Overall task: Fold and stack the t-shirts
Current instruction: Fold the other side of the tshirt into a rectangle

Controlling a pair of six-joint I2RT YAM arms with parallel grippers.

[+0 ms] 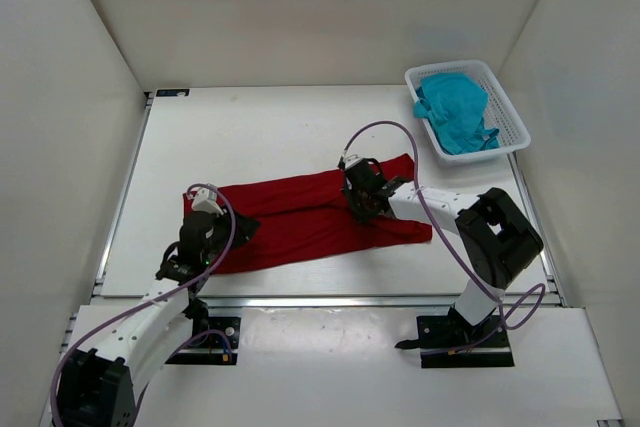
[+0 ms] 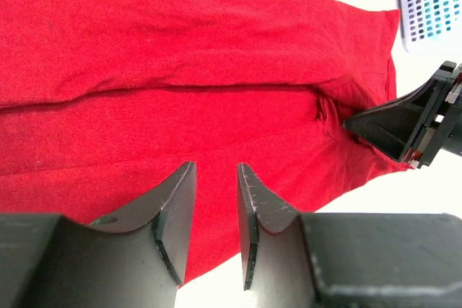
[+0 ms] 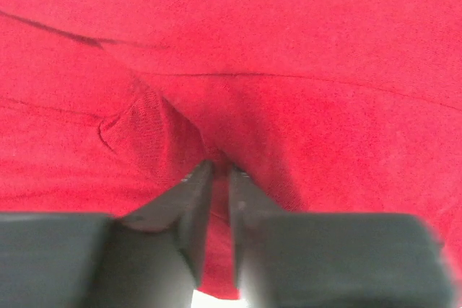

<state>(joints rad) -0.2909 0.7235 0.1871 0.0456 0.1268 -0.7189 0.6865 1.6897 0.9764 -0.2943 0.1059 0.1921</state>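
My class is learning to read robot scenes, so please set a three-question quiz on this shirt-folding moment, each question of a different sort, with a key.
1. True or false: the teal fabric t-shirt lies in the white slotted plastic basket.
2. The right gripper is: A) pinching a pucker of the dark red fabric t-shirt; B) inside the basket; C) raised clear of all cloth.
3. Fill in: the left gripper has its jaws ___.

Key: 1 true; 2 A; 3 open.
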